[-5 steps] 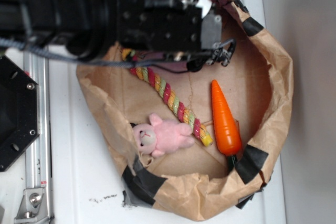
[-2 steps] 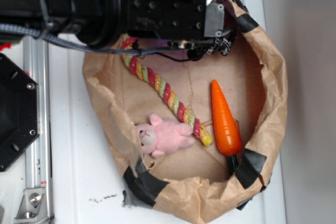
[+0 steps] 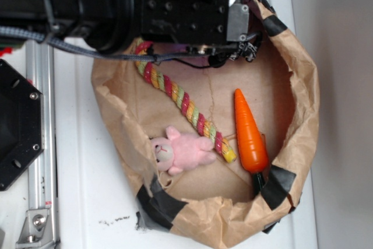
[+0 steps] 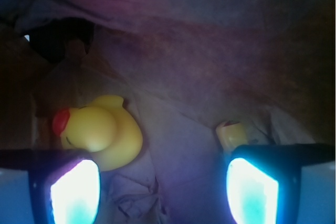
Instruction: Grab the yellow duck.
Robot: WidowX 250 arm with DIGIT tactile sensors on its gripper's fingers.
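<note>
Over the paper bag (image 3: 303,115), claw (image 4: 163,182) spread wide, empty, yellow duck (image 4: 102,132) just beside one finger (image 4: 68,190)

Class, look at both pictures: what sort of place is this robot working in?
Probably a lab test bench: a taped paper bag holding toys, a duck, carrot and rope, sits on a white table.

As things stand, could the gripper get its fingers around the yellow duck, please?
Probably yes. In the wrist view the yellow duck lies just ahead of the open gripper, beside one finger rather than centred; only crumpled paper bag surrounds it. A small sideways shift seems needed.
</note>
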